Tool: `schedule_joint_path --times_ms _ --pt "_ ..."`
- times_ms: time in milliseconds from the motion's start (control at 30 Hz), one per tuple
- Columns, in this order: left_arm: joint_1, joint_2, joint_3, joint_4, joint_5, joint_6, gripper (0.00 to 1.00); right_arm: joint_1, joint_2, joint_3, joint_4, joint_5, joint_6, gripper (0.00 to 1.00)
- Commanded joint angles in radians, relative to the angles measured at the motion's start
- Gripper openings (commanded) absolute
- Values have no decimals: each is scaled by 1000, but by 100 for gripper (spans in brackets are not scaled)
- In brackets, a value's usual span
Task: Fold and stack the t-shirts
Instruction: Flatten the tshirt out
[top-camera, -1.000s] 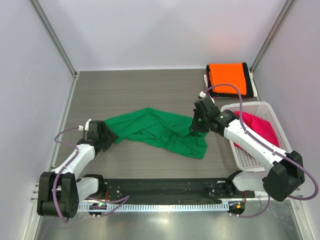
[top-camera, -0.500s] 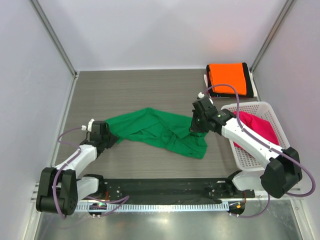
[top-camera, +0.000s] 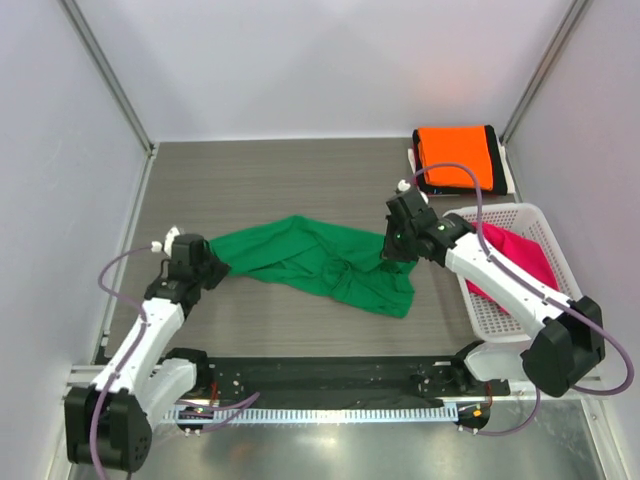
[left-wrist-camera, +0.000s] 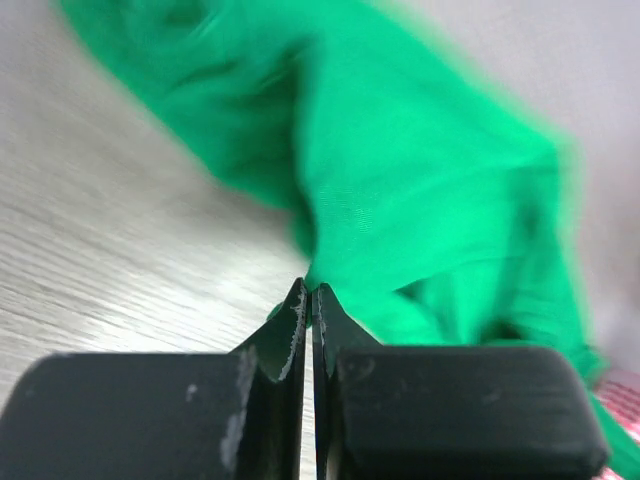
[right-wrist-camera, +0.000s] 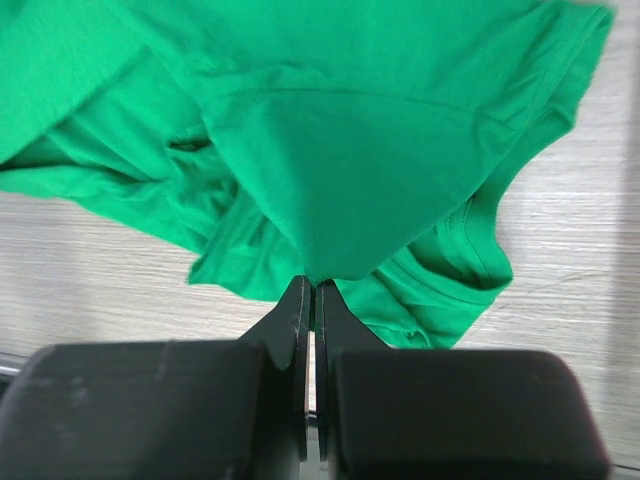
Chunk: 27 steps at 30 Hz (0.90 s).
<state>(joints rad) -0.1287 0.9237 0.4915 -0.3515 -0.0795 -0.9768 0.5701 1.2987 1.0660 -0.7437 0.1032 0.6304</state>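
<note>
Obs: green t-shirt (top-camera: 320, 262) lies crumpled mid-bench (top-camera: 260, 180), long axis running left to right, with the right end dropping slightly toward the near edge. Left end effector (top-camera: 205, 272) is pressed together on the shirt's left tip. Right end effector (top-camera: 388, 255) pinches a fold at the right end, the cloth tented up to its fingers. Orange t-shirt (top-camera: 455, 157) lies folded at the far right corner. Magenta t-shirt (top-camera: 520, 255) sits in the white basket (top-camera: 505, 320).
</note>
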Motion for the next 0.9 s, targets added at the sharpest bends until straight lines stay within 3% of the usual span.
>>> schedule_joint_path --times_ms 0,133,367,700,867 --pt "-3 -104 189 -205 -72 50 0 2 -73 139 -61 64 -29 1" --pt "0 -155 475 -436 -120 89 0 2 -134 287 -143 93 -50 1" --pt "-2 -148 892 -631 -163 110 0 2 -279 581 -175 37 -127 1" --pt "-2 -152 1433 -764 -192 187 0 4 -522 834 -105 -178 -256 1" --pt "-2 -122 1584 -787 -160 213 0 -1 -552 986 -109 -148 -256 1"
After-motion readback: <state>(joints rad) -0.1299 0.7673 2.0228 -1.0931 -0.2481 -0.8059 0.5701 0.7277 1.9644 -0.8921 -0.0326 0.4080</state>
